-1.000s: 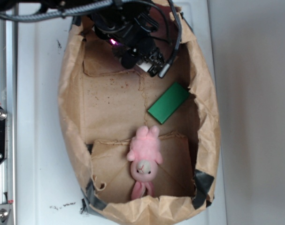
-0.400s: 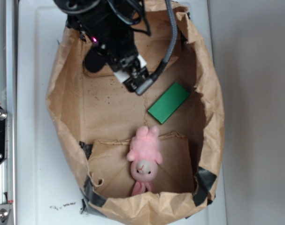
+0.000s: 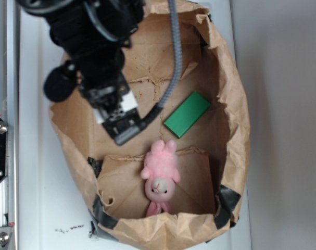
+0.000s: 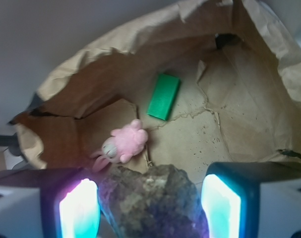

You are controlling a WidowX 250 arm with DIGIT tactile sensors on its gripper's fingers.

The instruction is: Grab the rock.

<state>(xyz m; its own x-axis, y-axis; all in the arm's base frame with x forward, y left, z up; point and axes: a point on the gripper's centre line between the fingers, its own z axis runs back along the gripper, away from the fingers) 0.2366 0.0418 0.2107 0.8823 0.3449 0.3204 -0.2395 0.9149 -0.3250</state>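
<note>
The black robot claw (image 4: 150,206) is showing up in the wrist view with its two glowing teal finger pads (image 4: 221,208) sitting either side of the rough, mottled brown-grey rock (image 4: 152,201), and the rock is filling pretty much the whole gap between them, so it's looking clamped, though I can't actually make out the contact points. The rock is sitting up off the floor of the crumpled brown paper bag (image 4: 239,124), between the fingers. In the exterior view the claw (image 3: 120,125) is hanging over the left part of the bag (image 3: 233,99) with the black arm and grey cable blocking a good chunk of that corner, and the rock itself is hiding under the hardware there. Out past the claw, the small pink plush bunny (image 3: 160,177) is lying on a folded flap near the bag's lower end, and the flat green rectangular block (image 3: 187,114) is lying at an angle near the right wall, well apart from the bunny. No readable writing or labels are showing anywhere.
</note>
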